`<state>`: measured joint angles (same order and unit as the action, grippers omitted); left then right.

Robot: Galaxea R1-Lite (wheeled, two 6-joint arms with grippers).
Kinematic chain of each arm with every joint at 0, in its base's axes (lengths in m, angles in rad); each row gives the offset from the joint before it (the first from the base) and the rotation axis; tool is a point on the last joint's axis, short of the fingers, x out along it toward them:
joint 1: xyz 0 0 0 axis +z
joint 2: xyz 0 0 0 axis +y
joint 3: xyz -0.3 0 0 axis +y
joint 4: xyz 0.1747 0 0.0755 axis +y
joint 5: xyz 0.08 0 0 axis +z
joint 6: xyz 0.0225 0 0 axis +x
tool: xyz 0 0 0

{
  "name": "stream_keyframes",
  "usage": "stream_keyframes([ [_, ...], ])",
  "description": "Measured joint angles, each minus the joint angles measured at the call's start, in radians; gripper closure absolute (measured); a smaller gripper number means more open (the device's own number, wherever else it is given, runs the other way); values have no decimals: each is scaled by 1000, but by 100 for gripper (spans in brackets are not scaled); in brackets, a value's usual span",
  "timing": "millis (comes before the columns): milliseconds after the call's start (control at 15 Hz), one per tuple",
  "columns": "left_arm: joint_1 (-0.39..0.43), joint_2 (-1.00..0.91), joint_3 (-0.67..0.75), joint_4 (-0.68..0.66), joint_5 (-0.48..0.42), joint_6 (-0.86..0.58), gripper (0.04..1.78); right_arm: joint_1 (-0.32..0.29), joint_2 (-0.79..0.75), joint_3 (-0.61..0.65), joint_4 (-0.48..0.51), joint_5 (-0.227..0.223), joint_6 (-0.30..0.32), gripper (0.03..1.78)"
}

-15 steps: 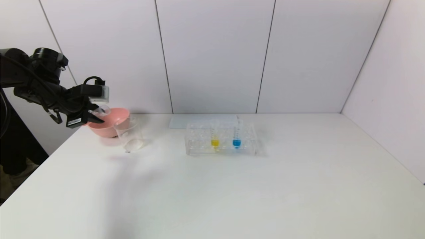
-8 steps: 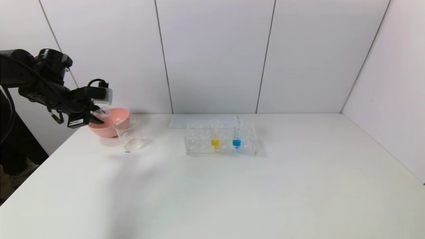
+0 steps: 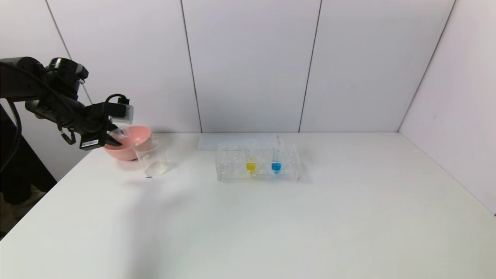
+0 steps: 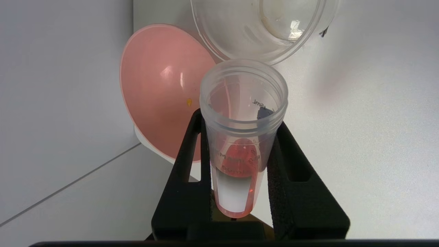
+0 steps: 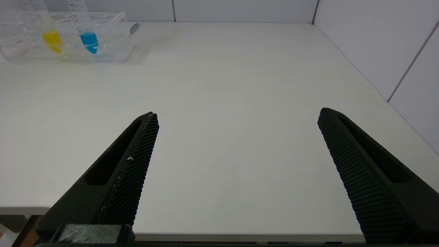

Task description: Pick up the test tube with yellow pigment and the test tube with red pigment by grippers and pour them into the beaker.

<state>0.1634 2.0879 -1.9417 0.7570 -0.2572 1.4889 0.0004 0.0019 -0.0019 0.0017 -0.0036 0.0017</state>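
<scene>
My left gripper (image 3: 113, 136) is shut on the test tube with red pigment (image 3: 121, 131), held tilted at the table's far left. Its open mouth points toward the beaker (image 3: 150, 157). In the left wrist view the black fingers (image 4: 192, 144) clamp the tube (image 4: 244, 103), red liquid lies in its lower part, and the beaker's rim (image 4: 264, 41) is just past the mouth. The test tube with yellow pigment (image 3: 251, 162) stands in the clear rack (image 3: 232, 170). My right gripper (image 5: 236, 115) is open with nothing between its fingers, low by the table's near edge.
A pink bowl (image 3: 130, 149) sits right behind the beaker, under my left gripper. A tube with blue liquid (image 3: 276, 162) stands beside the yellow one in the rack. Wall panels close the back and right side. The table's left edge runs near my left arm.
My left gripper has hardly moved with the red tube. Nothing else has moved.
</scene>
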Motion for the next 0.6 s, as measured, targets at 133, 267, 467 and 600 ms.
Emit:
stream_keyframes([
  [133,-5,7,-6,0,9,0,135,0,0,0,0,0,0,11],
  [267,-10,11,-11,2,39,1,135,0,0,0,0,0,0,11],
  [467,-18,19,-25,18,76,25,135,0,0,0,0,-1,0,11],
  [600,-20,23,-29,19,85,27,135,0,0,0,0,0,0,11],
])
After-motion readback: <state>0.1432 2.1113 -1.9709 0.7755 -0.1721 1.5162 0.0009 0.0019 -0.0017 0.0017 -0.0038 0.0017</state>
